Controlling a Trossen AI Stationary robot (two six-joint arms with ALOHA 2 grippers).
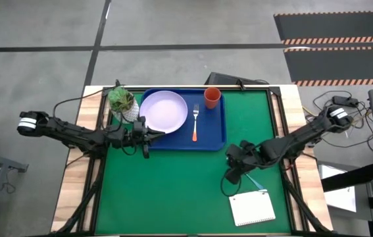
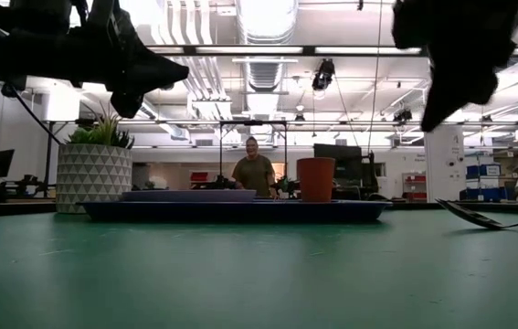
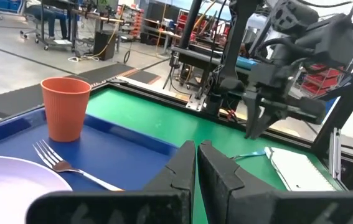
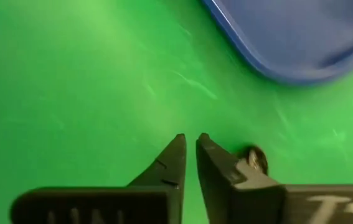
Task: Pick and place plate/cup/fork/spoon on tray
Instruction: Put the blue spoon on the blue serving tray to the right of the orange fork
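Note:
The blue tray (image 1: 220,135) lies at the table's far middle. On it rest the lavender plate (image 1: 163,110), the orange-handled fork (image 1: 195,123) and, upright in the far right corner, the orange cup (image 1: 212,97). The spoon (image 1: 256,182) lies flat on the green mat near the tray's right side; its bowl (image 4: 255,159) shows beside one finger. My right gripper (image 1: 231,176) hangs above the mat just left of the spoon, pointing steeply down, fingers shut but for a slit and holding nothing. My left gripper (image 1: 145,137) hovers shut and level at the tray's near left corner.
A white pot with a green plant (image 1: 122,102) stands at the tray's far left corner. A white spiral notepad (image 1: 252,207) lies near the table's front right, close to the spoon. Bare green mat (image 1: 166,191) fills the near half. A person (image 2: 254,170) stands in the room beyond.

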